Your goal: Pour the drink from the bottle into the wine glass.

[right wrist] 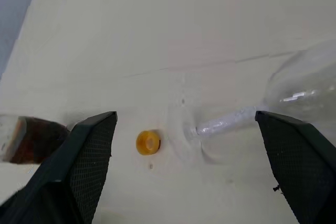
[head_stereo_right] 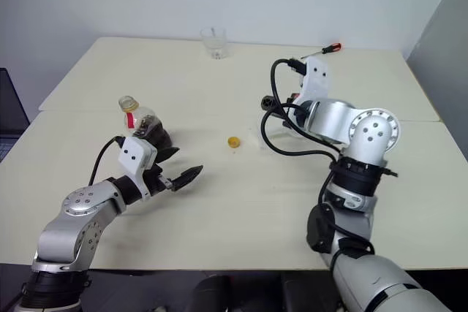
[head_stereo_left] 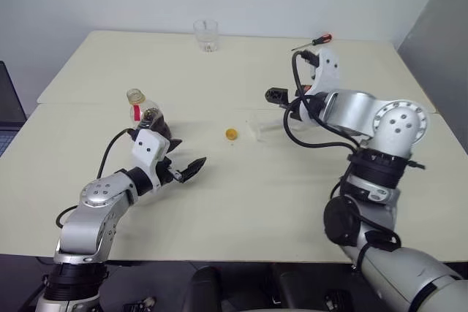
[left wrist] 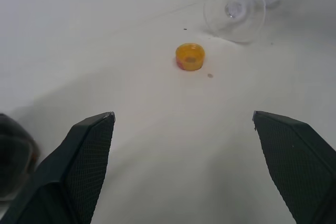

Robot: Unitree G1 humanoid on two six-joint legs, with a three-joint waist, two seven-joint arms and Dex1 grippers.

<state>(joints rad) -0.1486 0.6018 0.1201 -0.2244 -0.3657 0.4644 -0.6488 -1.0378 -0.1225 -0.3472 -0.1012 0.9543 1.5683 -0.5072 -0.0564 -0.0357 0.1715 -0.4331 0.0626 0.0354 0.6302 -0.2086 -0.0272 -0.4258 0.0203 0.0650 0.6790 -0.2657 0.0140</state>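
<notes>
silver-grey jointed arms, black cables, black textured fingers (left wrist: 84, 166).

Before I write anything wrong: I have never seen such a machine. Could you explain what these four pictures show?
This is a humanoid robot with two arms, each ending in a gripper with two black fingers. Two pictures come from cameras on its head, looking down over a pale table. The other two come from a camera on each wrist, looking out between that gripper's fingers.

On the table stand an open bottle of dark drink and a short tumbler. A yellow cap and a red-handled screwdriver lie there too. The wine glass seems to lie on its side.

The left gripper and right gripper are both open and hold nothing.
</notes>
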